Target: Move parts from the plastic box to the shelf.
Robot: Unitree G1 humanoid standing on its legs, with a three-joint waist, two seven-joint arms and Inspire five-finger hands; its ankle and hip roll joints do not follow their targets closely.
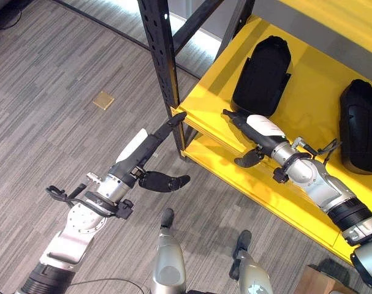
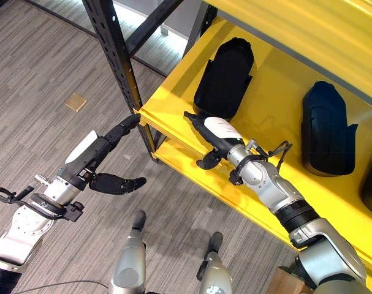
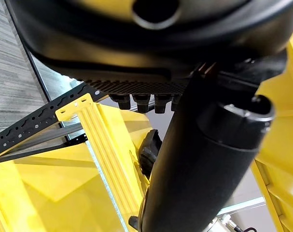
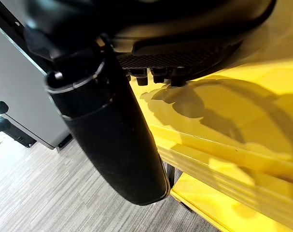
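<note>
Three black parts on the shelf (image 1: 302, 86) — both hands empty
Right hand (image 2: 217, 134) flat, fingers straight, just beside near part (image 2: 224, 76); far parts (image 2: 326, 128) apart. Left hand (image 1: 150, 147) spread at the shelf's post (image 1: 164, 67).

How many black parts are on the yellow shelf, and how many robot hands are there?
Black parts on the yellow shelf: 3, one near the post and two further along.
Robot hands: 2, the left hand and the right hand.
Total: 5.
</note>
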